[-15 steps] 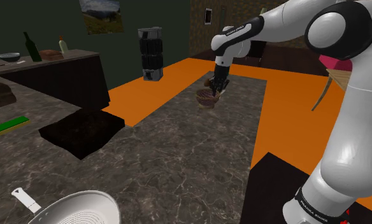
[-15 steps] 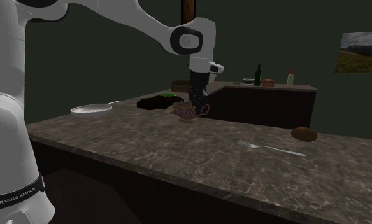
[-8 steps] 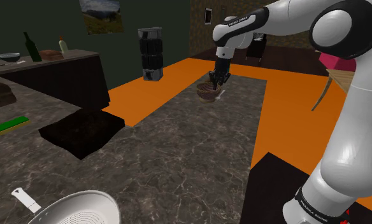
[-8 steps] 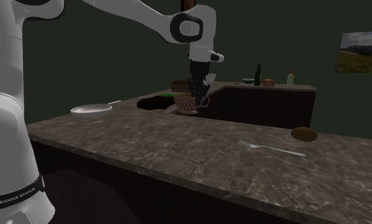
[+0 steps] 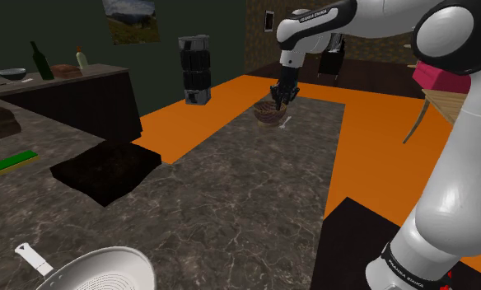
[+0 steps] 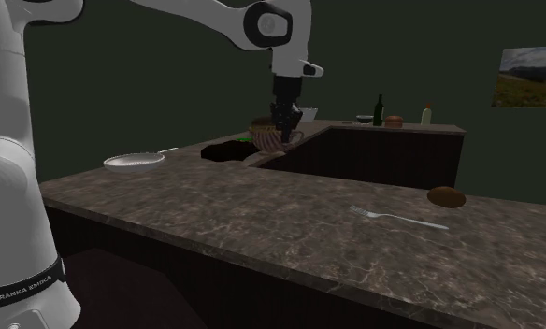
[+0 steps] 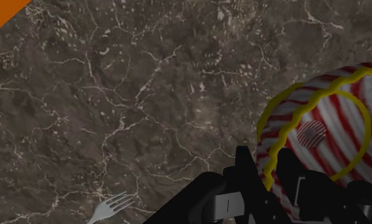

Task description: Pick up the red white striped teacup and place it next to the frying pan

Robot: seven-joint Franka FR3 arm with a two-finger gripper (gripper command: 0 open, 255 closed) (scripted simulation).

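step: carry, teacup (image 5: pixel 268 114) off bench (image 5: pixel 231 198)
gripper (image 5: pixel 277 103): clamped on its rim
next: I move it beside frying pan (image 5: pixel 107 270)

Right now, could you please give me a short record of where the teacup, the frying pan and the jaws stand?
teacup: red and white stripes, yellow rim, held off the countertop
jaws: shut on the teacup's rim
frying pan: white, on the countertop at the shoulder view's lower left, far from the teacup
fork: lying on the countertop near the teacup
placement: not yet done
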